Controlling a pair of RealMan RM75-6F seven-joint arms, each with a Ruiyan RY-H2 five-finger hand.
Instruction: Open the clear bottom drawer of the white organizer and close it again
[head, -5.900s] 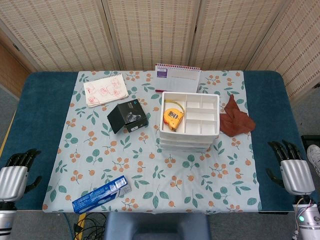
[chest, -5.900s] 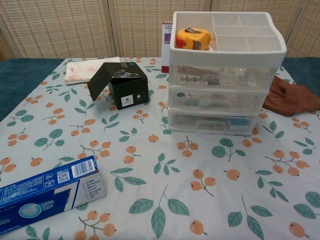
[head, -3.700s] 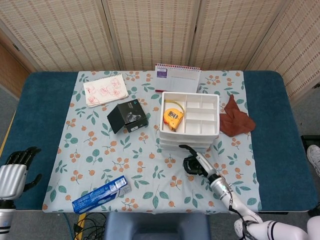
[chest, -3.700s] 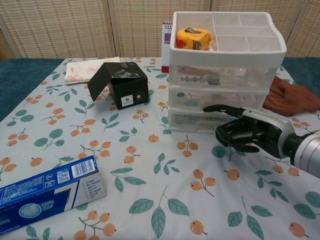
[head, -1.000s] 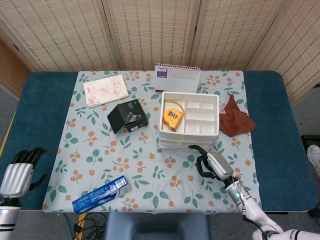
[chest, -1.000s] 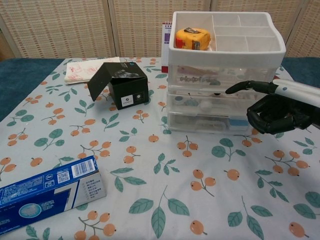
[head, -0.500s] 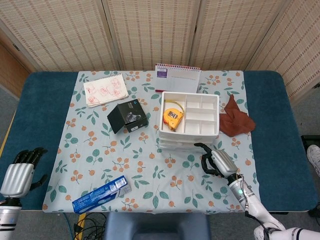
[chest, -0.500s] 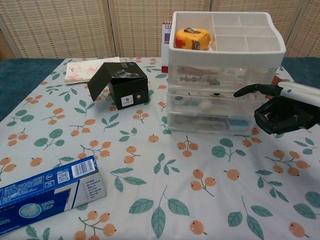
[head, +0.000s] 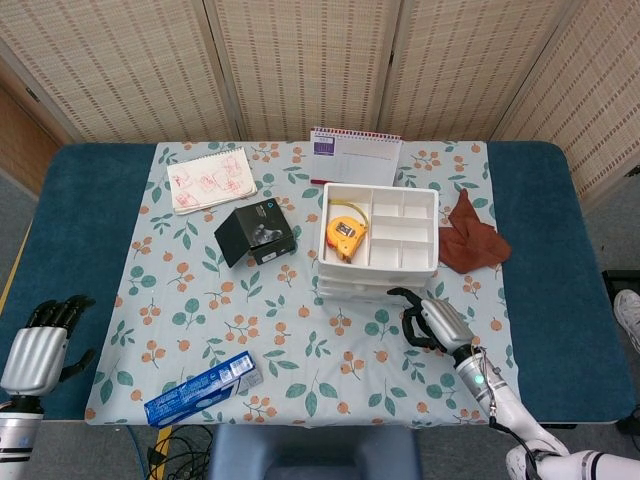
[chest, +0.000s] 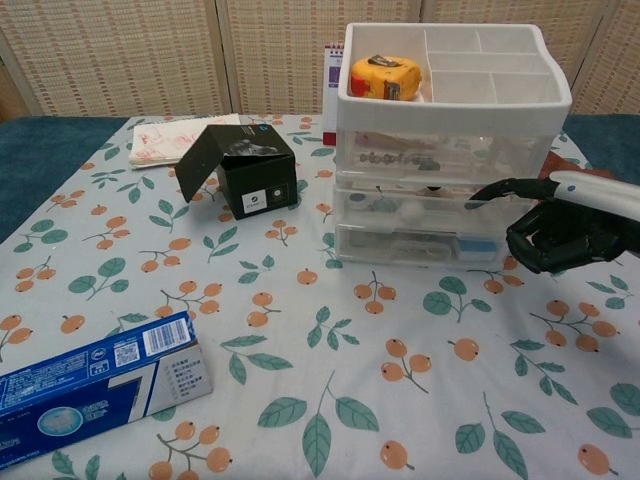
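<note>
**Q:** Where is the drawer you need, and where are your hands?

**A:** The white plastic organizer with three clear drawers (chest: 448, 170) stands towards the far right of the bench, on a floral tablecloth (chest: 330, 380). Its clear bottom drawer (chest: 425, 245) sits flush with the frame, not yet pulled out. My right hand (chest: 560, 225) hovers just in front of the drawer stack at its right end. The fingers are curled in with nothing in them, and one finger reaches out towards the drawer fronts. I cannot tell if that fingertip touches plastic. My left hand (head: 35, 345) hovers at the near left edge of the bench, released and holding nothing.

**Q:** What could go wrong from here?

**A:** My outstretched finger looks level with the middle drawer rather than the bottom one, so I could hook the wrong front. The organizer looks light, and nothing braces it. A pull from the right end alone might drag or twist the whole unit towards me instead of sliding the drawer. A jerk could also shake the yellow tape measure (chest: 386, 77) lying in the open top tray. The rust-brown cloth (head: 470, 240) just beside the organizer could snag my hand.
</note>
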